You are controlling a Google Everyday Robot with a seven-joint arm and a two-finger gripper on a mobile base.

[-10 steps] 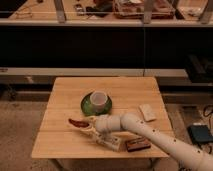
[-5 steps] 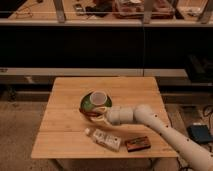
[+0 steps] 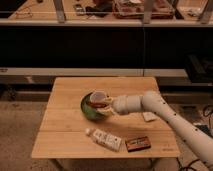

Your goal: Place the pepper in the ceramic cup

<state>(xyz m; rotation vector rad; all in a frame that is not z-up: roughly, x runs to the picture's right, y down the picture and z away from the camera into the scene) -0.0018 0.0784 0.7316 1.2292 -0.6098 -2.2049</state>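
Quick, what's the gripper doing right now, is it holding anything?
Gripper: shut on the pepper, at the ceramic cup on the green plate.

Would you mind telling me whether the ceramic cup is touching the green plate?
Touching: the camera view shows the ceramic cup sitting on the green plate, no gap visible, with the gripper at the cup's front, the pepper by it.

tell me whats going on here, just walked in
A one-armed robot reaches across a wooden table from the right. Its gripper is at the ceramic cup, which sits on a dark green plate, and it carries the pepper right by the cup's side. The pepper does not look to be inside the cup yet. A white bottle and a brown box lie nearer the front edge.
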